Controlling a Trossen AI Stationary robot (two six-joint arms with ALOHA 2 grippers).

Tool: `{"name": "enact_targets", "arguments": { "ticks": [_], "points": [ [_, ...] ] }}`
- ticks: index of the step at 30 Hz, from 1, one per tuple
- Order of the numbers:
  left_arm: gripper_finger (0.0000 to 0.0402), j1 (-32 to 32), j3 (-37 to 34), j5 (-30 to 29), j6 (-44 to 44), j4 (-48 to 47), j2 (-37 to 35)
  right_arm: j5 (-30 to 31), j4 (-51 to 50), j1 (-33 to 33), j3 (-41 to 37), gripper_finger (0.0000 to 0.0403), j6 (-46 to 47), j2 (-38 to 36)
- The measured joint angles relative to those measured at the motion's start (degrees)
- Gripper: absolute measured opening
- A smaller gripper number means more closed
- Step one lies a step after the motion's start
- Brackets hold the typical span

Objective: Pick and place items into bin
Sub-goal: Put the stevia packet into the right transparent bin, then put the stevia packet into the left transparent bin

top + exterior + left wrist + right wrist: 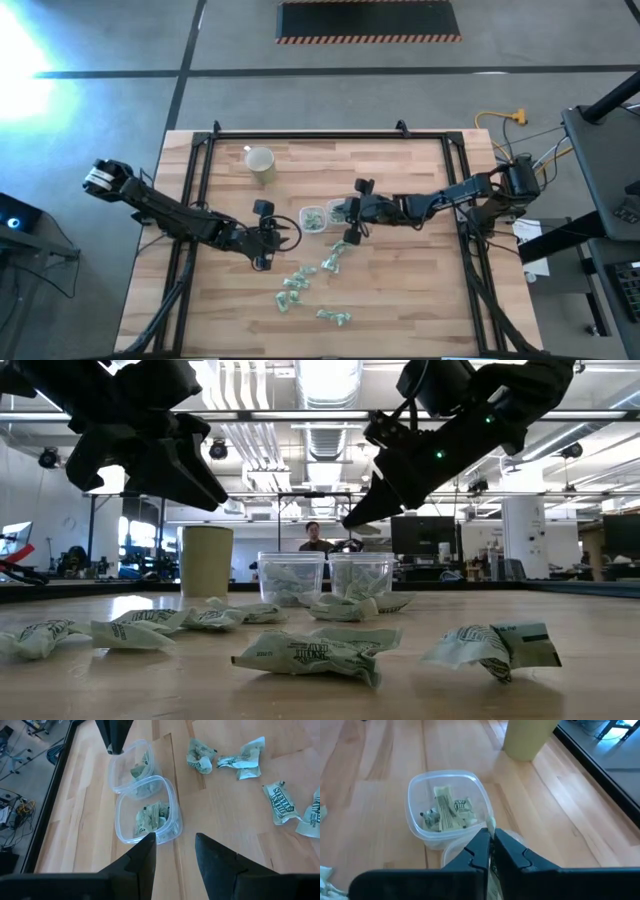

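Two clear plastic bins sit side by side mid-table, left bin (pixel 313 217) and right bin (pixel 337 211), touching or nearly so; both already hold a few green-and-white wrapped items (pixel 445 813). The right gripper (pixel 352 213) hangs over the right bin, fingers (pixel 481 851) pressed together on a thin sliver of pale green wrapper (pixel 491 826) that pokes out between the tips; the rest of that piece is hidden under the fingers. In the right wrist view the near bin's rim shows just below the fingertips, the other bin with its pieces lies beyond, and the beige cup (pixel 529 737) stands farther back. The left gripper (pixel 266 238) hovers just left of the bins, above the table, fingers (pixel 142 857) spread with nothing between them; its wrist view looks down on both bins and several loose pieces beside them. More items lie scattered on the wooden table (pixel 420 300) toward the front: a cluster (pixel 296 285) in front of the bins, one (pixel 334 318) nearer the front edge, and one (pixel 333 258) just in front of the right gripper. In the low view the crumpled wrappers (pixel 315 652) lie flat in the foreground, with the bins and cup (pixel 206 560) upright behind. A person (pixel 316 538) shows in the room beyond the table.
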Motion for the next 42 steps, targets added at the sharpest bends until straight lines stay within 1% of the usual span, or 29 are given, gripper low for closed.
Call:
{"name": "enact_targets", "arguments": {
  "ticks": [4, 6, 8, 12, 14, 16, 21, 24, 27, 34, 38, 42],
  "points": [
    [0.0121, 0.0, 0.0, 0.0, 0.0, 0.0, 0.0, 0.3, 0.0, -0.1, -0.5, 0.0045, 1.5, 0.0],
    [0.0121, 0.0, 0.0, 0.0, 0.0, 0.0, 0.0, 1.5, 0.0, -0.2, -0.8, 0.0062, 1.9, 0.0],
    [0.0121, 0.0, 0.0, 0.0, 0.0, 0.0, 0.0, 2.7, 0.0, -0.2, -0.9, 0.0080, 1.7, 0.0],
    [0.0121, 0.0, 0.0, 0.2, -0.2, 0.0, 0.0, 2.9, 0.0, -0.2, -0.7, 0.0106, 0.1, 0.0],
    [0.0121, 0.0, 0.0, 2.3, -0.2, 0.0, 0.0, 2.9, 0.0, 0.2, -0.5, 0.0114, -0.9, -0.2],
    [0.0121, 0.0, 0.0, 6.9, -0.2, -0.1, 0.0, 2.9, 0.0, 0.9, -0.4, 0.0118, -2.1, -0.4],
    [0.0121, 0.0, 0.0, 20.1, -0.4, 0.1, 0.2, 2.6, -0.3, 3.4, -0.4, 0.0119, -5.0, -0.8],
    [0.0121, 0.0, 0.0, 25.1, -2.4, 0.7, 1.1, 2.6, -1.0, 4.8, -0.4, 0.0114, -6.6, -1.2],
    [0.0121, -0.2, 0.0, 26.7, -4.4, 2.5, 3.4, 2.5, -2.2, 5.9, -0.4, 0.0108, -7.1, -2.4],
    [0.0121, -1.5, 0.1, 27.7, -6.4, 7.5, 11.6, 2.5, -4.7, 6.7, -0.4, 0.0097, -6.1, -3.9],
    [0.0121, -2.3, 1.0, 29.4, -7.8, 7.8, 15.4, 2.5, -5.6, 6.7, -0.4, 0.0093, -5.7, -3.9],
    [0.0121, -2.8, 1.9, 30.2, -7.9, 8.0, 17.3, 2.5, -6.0, 6.7, -0.4, 0.0095, -5.6, -4.0]
  ]
}}
